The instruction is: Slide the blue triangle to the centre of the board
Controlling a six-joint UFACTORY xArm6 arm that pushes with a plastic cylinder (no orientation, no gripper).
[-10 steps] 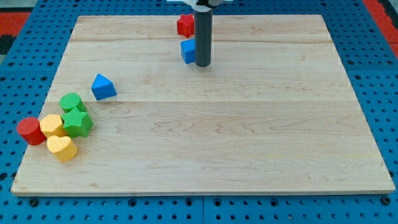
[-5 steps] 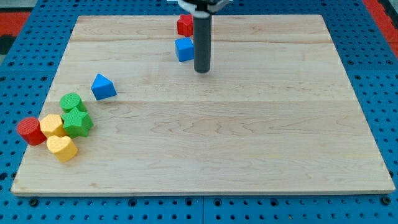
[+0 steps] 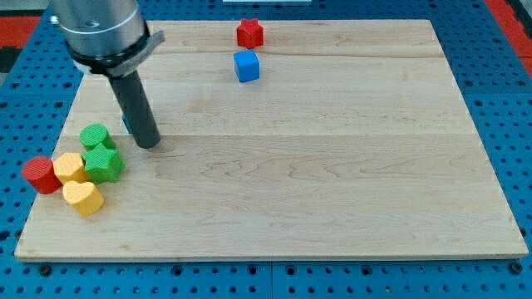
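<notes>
My tip (image 3: pixel 149 144) rests on the wooden board (image 3: pixel 332 208) at the view's left. The rod stands in front of the blue triangle (image 3: pixel 125 124), so only a thin blue sliver shows at the rod's left edge. I cannot tell whether the tip touches the triangle. The tip is just right of the green blocks.
A red block (image 3: pixel 249 33) and a blue cube (image 3: pixel 247 66) sit near the view's top centre. At the left edge is a cluster: two green blocks (image 3: pixel 96 136) (image 3: pixel 104 164), two yellow blocks (image 3: pixel 70 167) (image 3: pixel 82 198) and a red cylinder (image 3: pixel 38 174).
The rod has swung from beside the blue cube at the top centre to the left side, and now covers the blue triangle. The blue cube sits slightly left of where it was.
</notes>
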